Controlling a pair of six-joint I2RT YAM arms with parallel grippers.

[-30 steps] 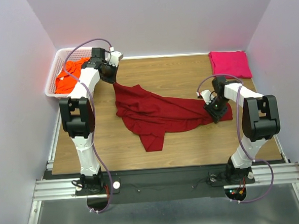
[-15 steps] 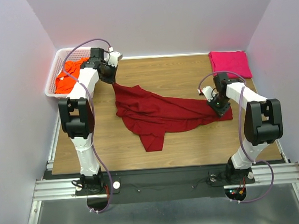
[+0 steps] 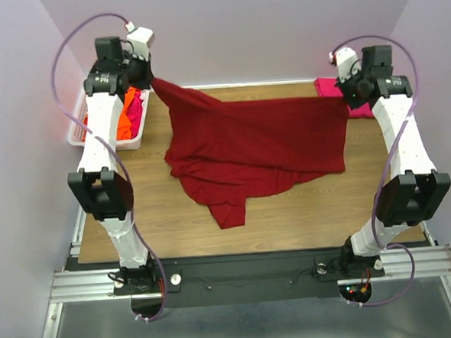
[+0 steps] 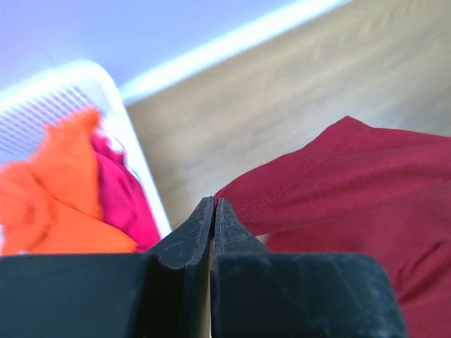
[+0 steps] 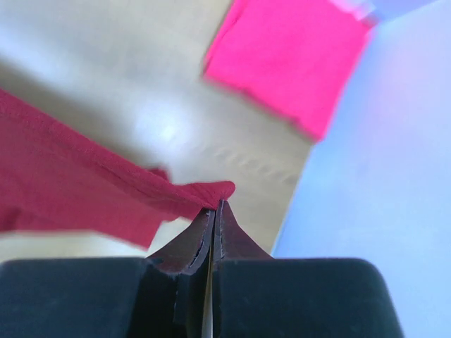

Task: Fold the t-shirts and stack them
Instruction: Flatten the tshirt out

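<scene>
The dark red t-shirt (image 3: 255,148) hangs stretched in the air between my two grippers, its lower part trailing on the wooden table. My left gripper (image 3: 153,81) is shut on its left corner, high at the back left; the cloth shows at the fingertips in the left wrist view (image 4: 338,176). My right gripper (image 3: 344,96) is shut on its right corner, high at the back right (image 5: 91,190). A folded magenta-pink t-shirt (image 5: 289,60) lies at the table's back right corner, partly hidden in the top view. An orange t-shirt (image 4: 60,190) and a pink one (image 4: 120,190) lie in the basket.
The white lattice basket (image 3: 101,134) stands at the table's back left edge, beside the left arm. The wooden table (image 3: 304,202) is bordered by lilac walls behind and at both sides.
Both grippers have risen high and apart, toward the back corners, lifting the dark red t-shirt off the table and spreading it out. The right gripper took hold of its right corner.
</scene>
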